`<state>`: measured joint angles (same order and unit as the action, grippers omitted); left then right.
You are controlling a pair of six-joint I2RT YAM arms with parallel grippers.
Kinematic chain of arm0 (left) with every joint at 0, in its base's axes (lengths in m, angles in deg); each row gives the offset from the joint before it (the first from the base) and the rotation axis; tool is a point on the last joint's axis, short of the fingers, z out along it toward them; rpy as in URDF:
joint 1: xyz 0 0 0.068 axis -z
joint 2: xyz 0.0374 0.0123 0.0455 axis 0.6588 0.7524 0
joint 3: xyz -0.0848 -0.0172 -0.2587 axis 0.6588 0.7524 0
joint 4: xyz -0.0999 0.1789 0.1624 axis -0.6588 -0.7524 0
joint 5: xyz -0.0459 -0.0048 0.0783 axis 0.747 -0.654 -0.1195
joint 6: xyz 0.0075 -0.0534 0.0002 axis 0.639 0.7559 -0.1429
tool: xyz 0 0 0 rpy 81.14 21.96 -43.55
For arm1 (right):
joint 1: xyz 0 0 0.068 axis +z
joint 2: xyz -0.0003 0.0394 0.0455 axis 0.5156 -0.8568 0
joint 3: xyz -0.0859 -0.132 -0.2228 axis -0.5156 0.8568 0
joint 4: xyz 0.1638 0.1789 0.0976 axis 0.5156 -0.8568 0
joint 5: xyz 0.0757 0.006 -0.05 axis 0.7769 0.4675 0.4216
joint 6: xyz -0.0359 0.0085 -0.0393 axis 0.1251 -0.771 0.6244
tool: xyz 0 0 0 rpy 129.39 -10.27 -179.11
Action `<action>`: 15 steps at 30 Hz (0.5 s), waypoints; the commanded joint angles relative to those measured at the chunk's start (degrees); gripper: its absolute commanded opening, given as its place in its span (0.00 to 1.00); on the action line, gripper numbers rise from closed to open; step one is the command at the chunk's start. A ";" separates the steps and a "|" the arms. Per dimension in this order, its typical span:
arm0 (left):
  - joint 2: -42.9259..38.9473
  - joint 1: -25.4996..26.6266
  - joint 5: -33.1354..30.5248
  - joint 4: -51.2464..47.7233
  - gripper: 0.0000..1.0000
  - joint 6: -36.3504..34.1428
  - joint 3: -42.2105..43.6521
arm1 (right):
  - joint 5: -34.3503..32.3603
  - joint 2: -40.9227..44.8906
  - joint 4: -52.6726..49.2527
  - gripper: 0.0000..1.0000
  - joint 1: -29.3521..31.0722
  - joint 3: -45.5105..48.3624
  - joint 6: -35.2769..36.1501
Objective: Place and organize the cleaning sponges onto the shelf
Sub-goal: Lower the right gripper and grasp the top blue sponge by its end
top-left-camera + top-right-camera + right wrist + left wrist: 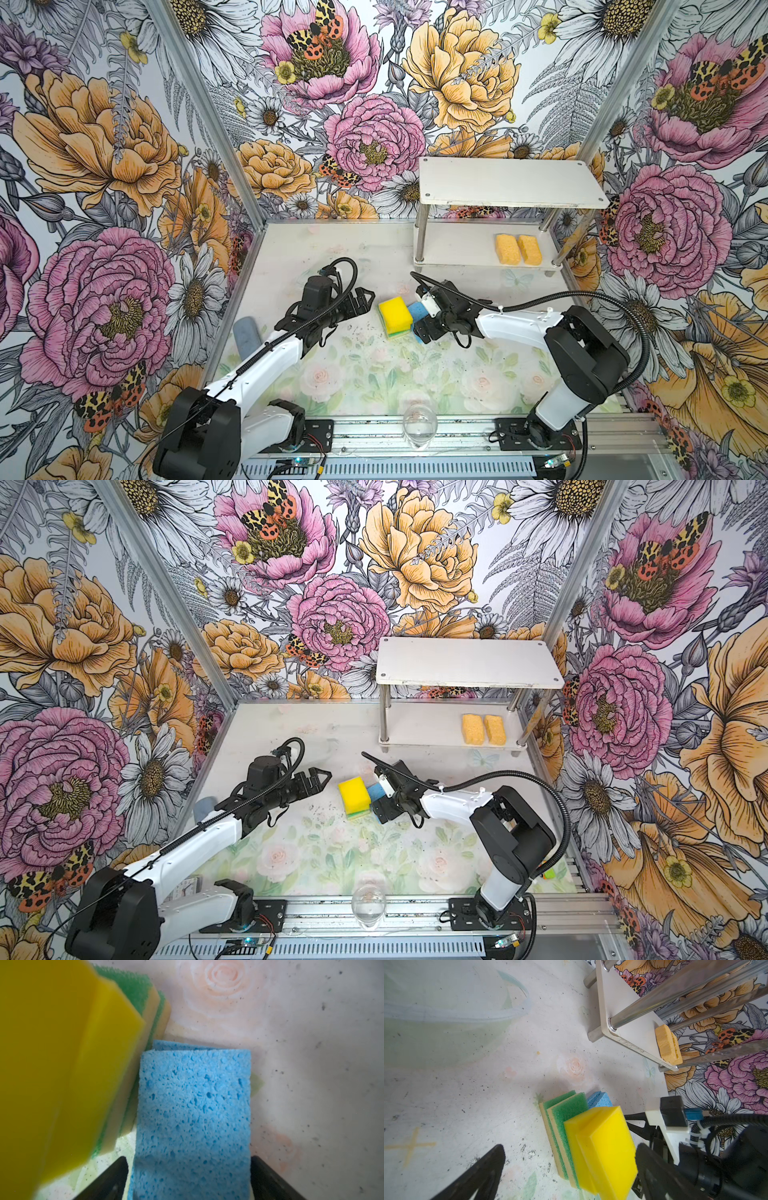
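Note:
Two thick yellow sponges [395, 313] [604, 1147] sit stacked on two green-topped sponges [566, 1109] mid-table. Right beside them lie two flat blue sponges [193, 1105] [414, 309], one on the other. My right gripper [188, 1159] [417, 322] is open, its fingers astride the upper blue sponge, with a thin gap on one side. My left gripper [571, 1147] [362, 302] is open just left of the stack; the yellow sponges sit just beyond its fingertips. The shelf [511, 180] stands back right with two orange-yellow sponges [518, 249] [668, 1047] on its lower board.
A grey-blue cylinder [247, 332] lies by the left wall, partly behind my left arm. A clear glass [419, 426] stands at the front edge, between the arm bases. The shelf's top board is bare.

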<state>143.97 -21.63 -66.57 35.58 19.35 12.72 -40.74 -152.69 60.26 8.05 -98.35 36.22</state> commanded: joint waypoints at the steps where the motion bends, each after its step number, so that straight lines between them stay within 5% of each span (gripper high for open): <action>1: -0.52 -0.74 1.33 1.02 0.99 0.46 0.66 | -1.52 -0.73 2.23 0.92 0.37 0.84 -0.94; 15: -0.62 -0.76 1.27 1.02 0.99 0.63 0.70 | -8.42 1.22 3.07 0.81 0.37 2.77 -1.84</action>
<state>143.97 -21.63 -66.57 35.58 19.35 12.72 -45.16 -152.82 62.40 8.36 -96.54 34.86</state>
